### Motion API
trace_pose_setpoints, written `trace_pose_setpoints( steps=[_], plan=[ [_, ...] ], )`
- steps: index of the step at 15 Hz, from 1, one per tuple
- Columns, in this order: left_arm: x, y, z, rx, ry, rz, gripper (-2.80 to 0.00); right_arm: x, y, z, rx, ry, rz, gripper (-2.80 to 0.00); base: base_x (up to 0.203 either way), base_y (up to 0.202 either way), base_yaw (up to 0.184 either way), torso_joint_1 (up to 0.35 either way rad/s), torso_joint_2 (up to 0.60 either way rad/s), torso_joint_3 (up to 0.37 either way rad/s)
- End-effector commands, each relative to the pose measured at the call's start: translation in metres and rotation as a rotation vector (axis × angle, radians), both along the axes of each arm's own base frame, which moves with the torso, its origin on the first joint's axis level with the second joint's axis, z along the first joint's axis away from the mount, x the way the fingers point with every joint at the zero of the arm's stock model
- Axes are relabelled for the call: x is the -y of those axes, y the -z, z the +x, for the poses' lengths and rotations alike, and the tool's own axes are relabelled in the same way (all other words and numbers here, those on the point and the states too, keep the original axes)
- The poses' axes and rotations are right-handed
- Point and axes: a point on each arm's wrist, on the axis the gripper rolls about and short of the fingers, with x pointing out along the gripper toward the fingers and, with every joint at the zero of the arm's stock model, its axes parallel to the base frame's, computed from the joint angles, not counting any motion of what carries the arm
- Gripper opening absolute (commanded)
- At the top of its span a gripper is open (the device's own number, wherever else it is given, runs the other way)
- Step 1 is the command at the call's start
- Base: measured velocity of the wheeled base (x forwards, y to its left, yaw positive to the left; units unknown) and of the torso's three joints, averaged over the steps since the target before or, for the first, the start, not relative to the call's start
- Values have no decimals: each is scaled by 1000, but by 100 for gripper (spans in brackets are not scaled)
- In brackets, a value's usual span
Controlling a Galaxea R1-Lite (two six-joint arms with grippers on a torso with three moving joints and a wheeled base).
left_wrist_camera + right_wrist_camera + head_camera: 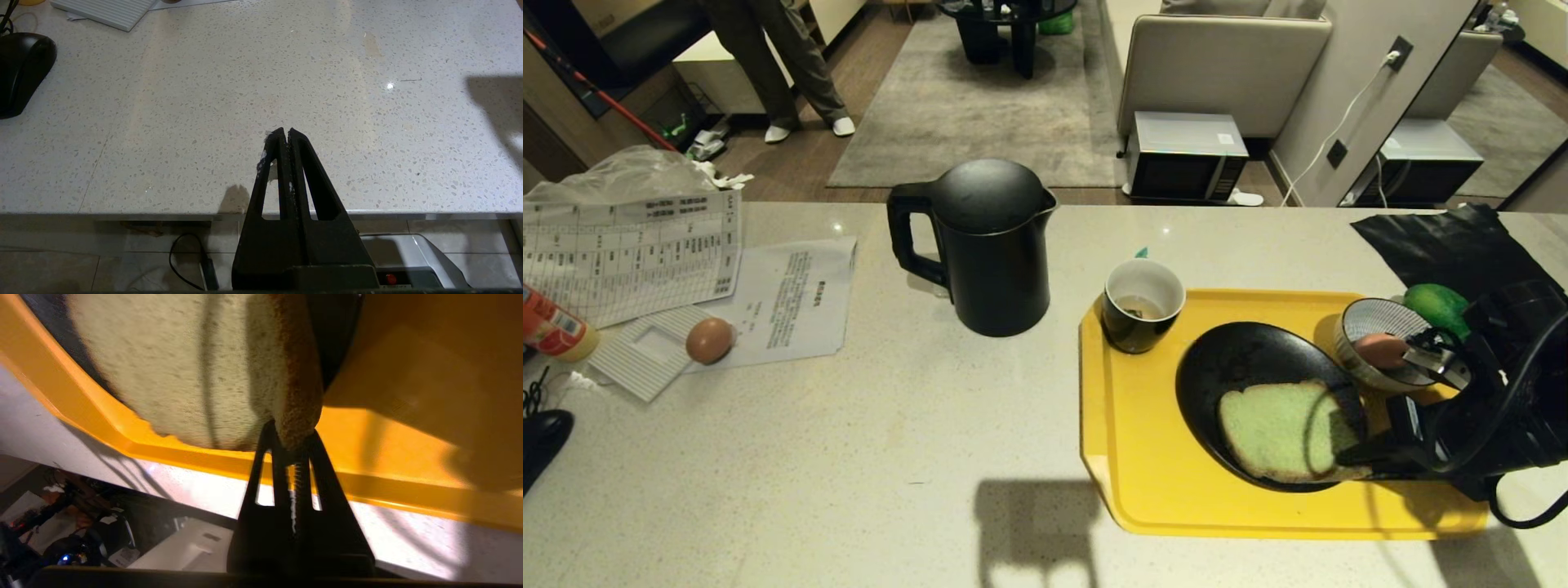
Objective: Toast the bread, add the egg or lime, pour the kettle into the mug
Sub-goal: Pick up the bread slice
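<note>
Where the crust meets the fingertips: right gripper (292, 447) clamped on the brown corner of the bread (1282, 429), spongy pale green.
Plate (1241, 359): glossy black oval, lower right of the head view, bread lying on it.
Tray (1143, 465): smooth yellow plastic, rounded rim.
Right arm: reaches in low from the right edge.
Left gripper (284, 132): pressed shut over speckled stone counter (204, 122).
Kettle (988, 245): matte black, centre.
</note>
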Motion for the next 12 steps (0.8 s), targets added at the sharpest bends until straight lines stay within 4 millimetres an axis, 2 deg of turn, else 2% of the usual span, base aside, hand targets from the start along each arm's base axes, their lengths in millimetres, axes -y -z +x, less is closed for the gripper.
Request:
trace_pose_setpoints(
  steps=[1, 12],
  plan=[
    [0, 0, 0, 1, -1, 1, -280, 0, 1, -1, -6, 1, 4, -280, 0, 0, 0, 0, 0, 0],
    [0, 0, 0, 0, 0, 1, -280, -1, -12, -12, 41, -16, 39, -280, 0, 0, 0, 0, 0, 0]
  ],
)
